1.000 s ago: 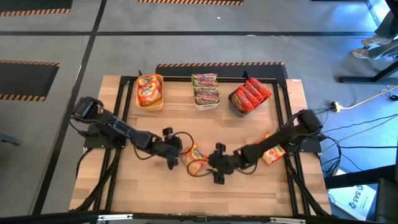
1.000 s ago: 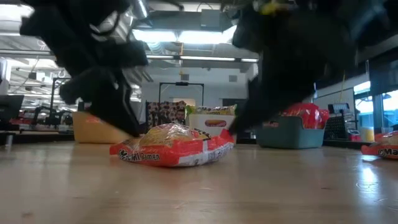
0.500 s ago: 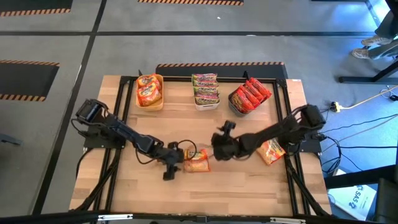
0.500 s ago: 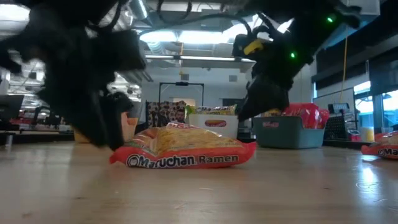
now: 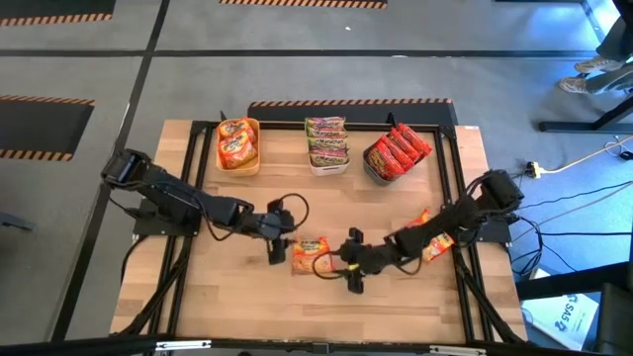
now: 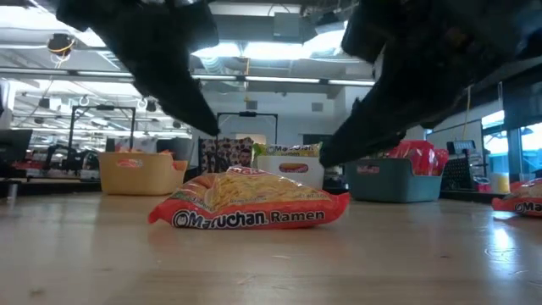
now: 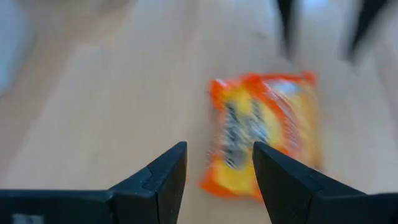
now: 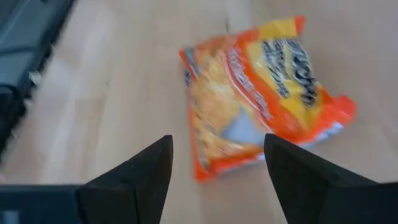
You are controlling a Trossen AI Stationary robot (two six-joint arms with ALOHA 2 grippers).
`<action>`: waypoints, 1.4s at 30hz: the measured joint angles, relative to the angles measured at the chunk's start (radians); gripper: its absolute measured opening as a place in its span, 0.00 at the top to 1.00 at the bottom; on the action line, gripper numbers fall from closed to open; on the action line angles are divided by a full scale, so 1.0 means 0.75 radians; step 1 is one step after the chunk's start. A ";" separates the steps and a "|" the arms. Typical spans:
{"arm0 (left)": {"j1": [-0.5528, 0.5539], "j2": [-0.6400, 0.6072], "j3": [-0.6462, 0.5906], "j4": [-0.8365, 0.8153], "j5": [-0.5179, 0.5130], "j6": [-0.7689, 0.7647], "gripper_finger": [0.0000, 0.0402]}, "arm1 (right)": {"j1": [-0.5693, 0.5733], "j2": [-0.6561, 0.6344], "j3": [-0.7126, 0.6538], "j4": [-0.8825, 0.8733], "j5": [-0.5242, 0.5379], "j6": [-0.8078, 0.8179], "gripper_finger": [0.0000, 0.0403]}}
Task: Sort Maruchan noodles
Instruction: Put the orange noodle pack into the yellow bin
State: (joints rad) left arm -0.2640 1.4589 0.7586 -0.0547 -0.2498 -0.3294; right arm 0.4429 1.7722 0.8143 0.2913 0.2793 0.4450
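One orange-yellow Maruchan noodles packet [image 5: 312,254] lies flat on the wooden table, seen also in the low view [image 6: 250,207]. My left gripper [image 5: 280,242] hovers open just left of it; the left wrist view shows the packet [image 7: 264,143] ahead of the open gripper [image 7: 217,168]. My right gripper [image 5: 338,265] stands open just right of the packet [image 8: 264,93], with nothing inside the gripper [image 8: 217,162]. A second orange packet [image 5: 432,240] lies under my right arm.
Three bins stand in a row at the far edge: a yellow one [image 5: 237,145] with orange packets, a white one [image 5: 326,145] with green-pink packets, a dark grey one [image 5: 396,153] with red packets. Black frame rails [image 5: 198,198] run along the table's sides.
The packet has turned about on the table, so its long side now faces the near edge. My left gripper has risen. My right gripper swung up toward the far edge, then came back down beside the packet's right end.
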 joint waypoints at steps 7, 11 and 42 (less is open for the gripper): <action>0.076 0.126 0.000 0.158 -0.013 0.035 0.55 | 0.066 0.144 -0.007 0.240 0.122 0.023 0.41; 0.119 0.203 0.000 0.225 0.178 0.059 0.55 | 0.063 0.197 0.004 0.249 0.127 0.026 0.41; 0.328 0.541 0.005 0.548 0.931 -0.248 0.67 | 0.061 0.302 0.006 0.283 0.221 -0.047 0.41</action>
State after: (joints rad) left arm -0.0177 1.8648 0.7620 0.3564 0.4484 -0.5154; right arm 0.4885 1.9984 0.8185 0.5034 0.4454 0.4099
